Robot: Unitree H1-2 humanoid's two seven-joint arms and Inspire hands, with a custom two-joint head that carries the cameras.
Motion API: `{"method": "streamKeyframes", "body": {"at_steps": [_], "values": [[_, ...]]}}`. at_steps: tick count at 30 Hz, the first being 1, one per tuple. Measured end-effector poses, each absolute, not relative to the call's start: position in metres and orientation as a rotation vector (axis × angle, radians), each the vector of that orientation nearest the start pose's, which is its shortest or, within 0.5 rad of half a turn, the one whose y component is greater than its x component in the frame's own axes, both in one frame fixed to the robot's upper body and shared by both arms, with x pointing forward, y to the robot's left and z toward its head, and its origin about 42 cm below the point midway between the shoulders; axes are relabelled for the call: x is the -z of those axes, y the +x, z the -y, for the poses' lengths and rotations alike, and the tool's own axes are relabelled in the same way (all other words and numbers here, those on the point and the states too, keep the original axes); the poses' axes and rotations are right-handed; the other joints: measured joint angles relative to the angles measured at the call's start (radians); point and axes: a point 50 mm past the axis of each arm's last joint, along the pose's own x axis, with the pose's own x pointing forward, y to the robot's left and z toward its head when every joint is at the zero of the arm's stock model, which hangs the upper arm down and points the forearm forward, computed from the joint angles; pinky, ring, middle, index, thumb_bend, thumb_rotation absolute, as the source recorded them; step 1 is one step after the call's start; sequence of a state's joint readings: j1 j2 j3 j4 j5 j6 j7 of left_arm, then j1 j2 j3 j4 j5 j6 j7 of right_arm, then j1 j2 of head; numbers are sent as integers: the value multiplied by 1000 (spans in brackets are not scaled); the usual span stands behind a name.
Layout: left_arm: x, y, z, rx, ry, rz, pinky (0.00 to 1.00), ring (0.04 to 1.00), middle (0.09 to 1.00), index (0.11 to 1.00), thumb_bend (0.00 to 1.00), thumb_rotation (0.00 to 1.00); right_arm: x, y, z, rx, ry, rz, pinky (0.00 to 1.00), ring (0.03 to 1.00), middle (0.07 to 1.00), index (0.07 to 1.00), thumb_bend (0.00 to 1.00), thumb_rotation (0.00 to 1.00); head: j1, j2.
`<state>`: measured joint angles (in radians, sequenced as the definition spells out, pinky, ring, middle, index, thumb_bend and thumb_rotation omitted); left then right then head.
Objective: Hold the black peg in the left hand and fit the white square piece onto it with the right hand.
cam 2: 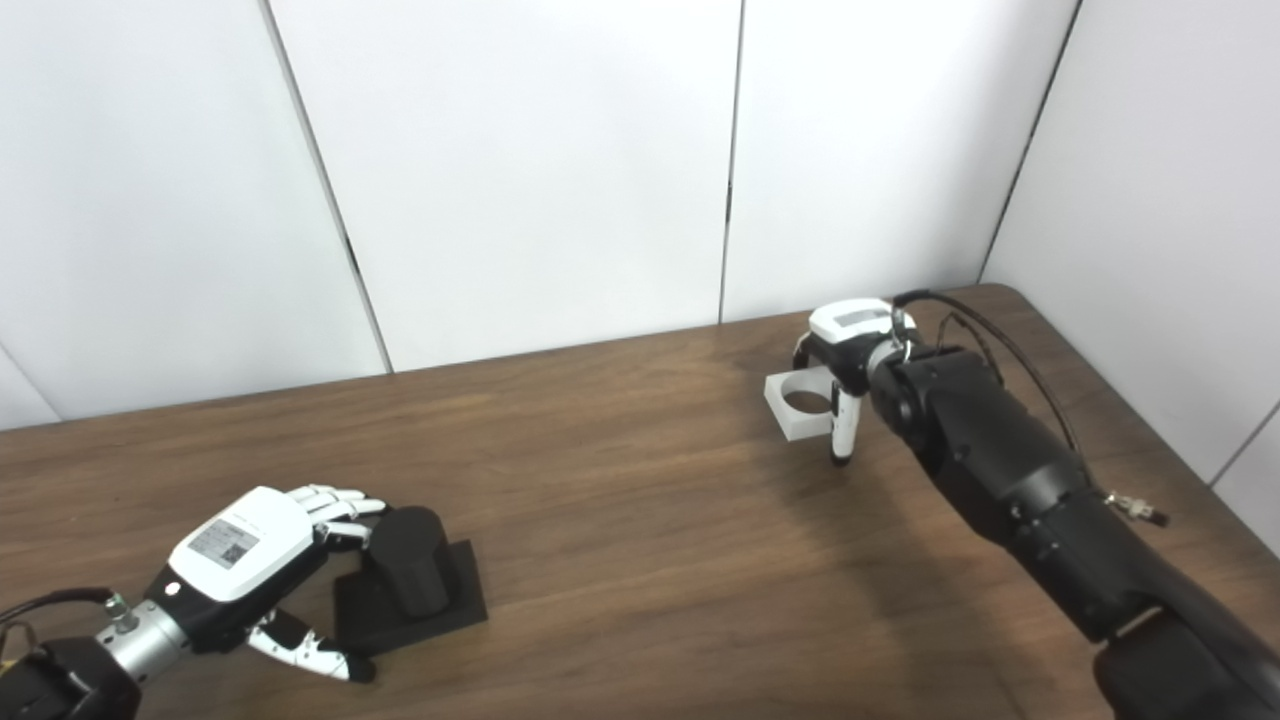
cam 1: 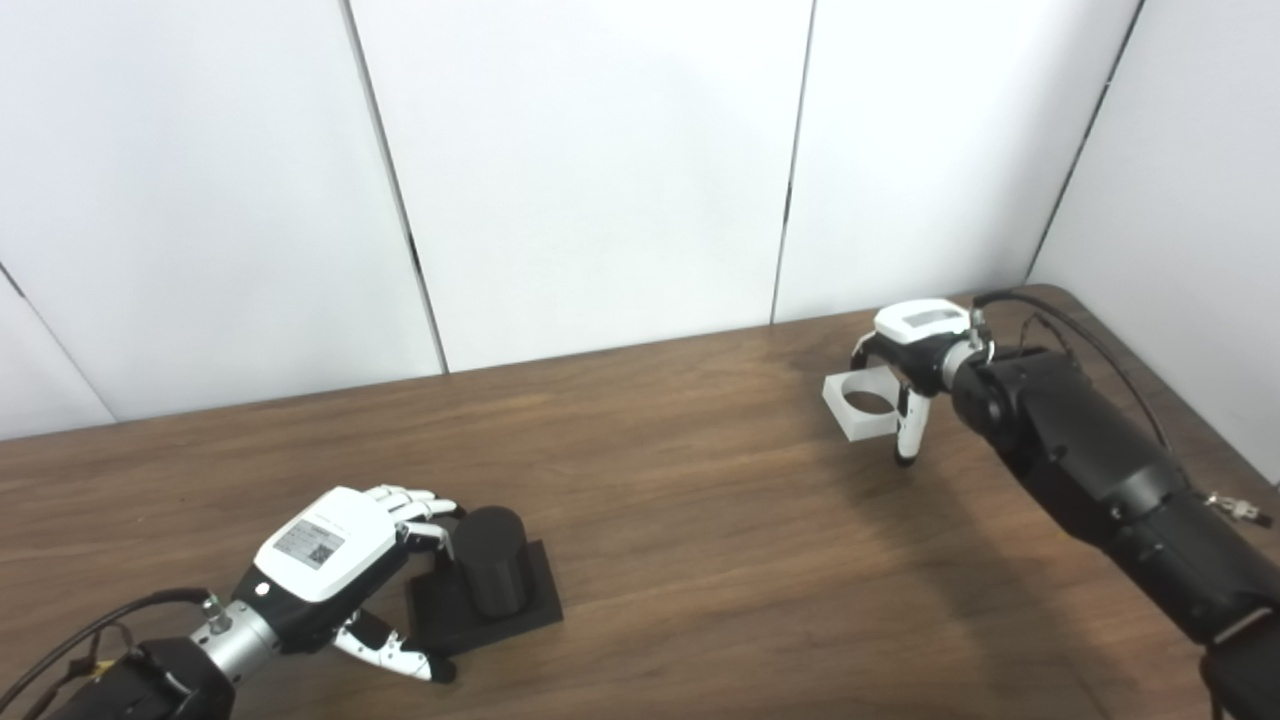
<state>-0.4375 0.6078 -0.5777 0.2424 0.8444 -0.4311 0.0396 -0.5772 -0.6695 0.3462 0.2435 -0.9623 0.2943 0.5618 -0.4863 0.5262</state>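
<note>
The left robot hand (cam 1: 335,555) curls around the black peg (cam 1: 492,572) (upright on its square base) at seven o'clock on the bench (cam 1: 700,520); the right robot hand (cam 1: 915,350) pinches the white square piece (cam 1: 862,403) at two o'clock, well apart.

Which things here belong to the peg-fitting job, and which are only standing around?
Belong to the job:
black peg
white square piece
left hand
right hand

Not part of it:
table
white wall panels
</note>
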Motion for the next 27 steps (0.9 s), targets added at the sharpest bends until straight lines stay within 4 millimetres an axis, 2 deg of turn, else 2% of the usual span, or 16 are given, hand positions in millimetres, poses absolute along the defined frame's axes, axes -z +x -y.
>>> {"method": "streamKeyframes", "body": {"at_steps": [9,13,14,15,18,25,26,27], "values": [[-152,374,-260,734,1474,586,804,827,823,487,524,64,-232,451,360,-219,-1696,-369,834,877,861,711,865,184,6,11],[-153,373,-261,737,1479,587,801,828,822,488,524,65,-232,453,361,-214,-1696,-379,820,829,811,607,827,187,11,15],[-153,373,-261,738,1481,587,801,829,822,488,524,65,-232,453,361,-213,-1695,-380,824,816,786,550,679,167,11,15],[-154,373,-261,739,1482,587,794,826,820,488,524,64,-232,453,361,-214,-1693,-382,840,811,762,515,587,156,11,15],[-154,372,-261,739,1482,587,777,816,812,487,524,62,-233,454,361,-220,-1684,-396,844,810,746,492,528,147,11,20],[-155,370,-261,742,1482,585,776,821,813,487,524,62,-234,454,360,-212,-1674,-433,842,824,767,495,521,151,18,23],[-155,370,-261,743,1484,584,774,821,811,487,524,62,-234,454,360,-209,-1670,-438,845,826,768,568,655,192,18,23],[-155,370,-261,743,1484,583,772,821,809,487,524,61,-235,453,360,-209,-1667,-441,842,827,768,611,735,220,18,23]]}}
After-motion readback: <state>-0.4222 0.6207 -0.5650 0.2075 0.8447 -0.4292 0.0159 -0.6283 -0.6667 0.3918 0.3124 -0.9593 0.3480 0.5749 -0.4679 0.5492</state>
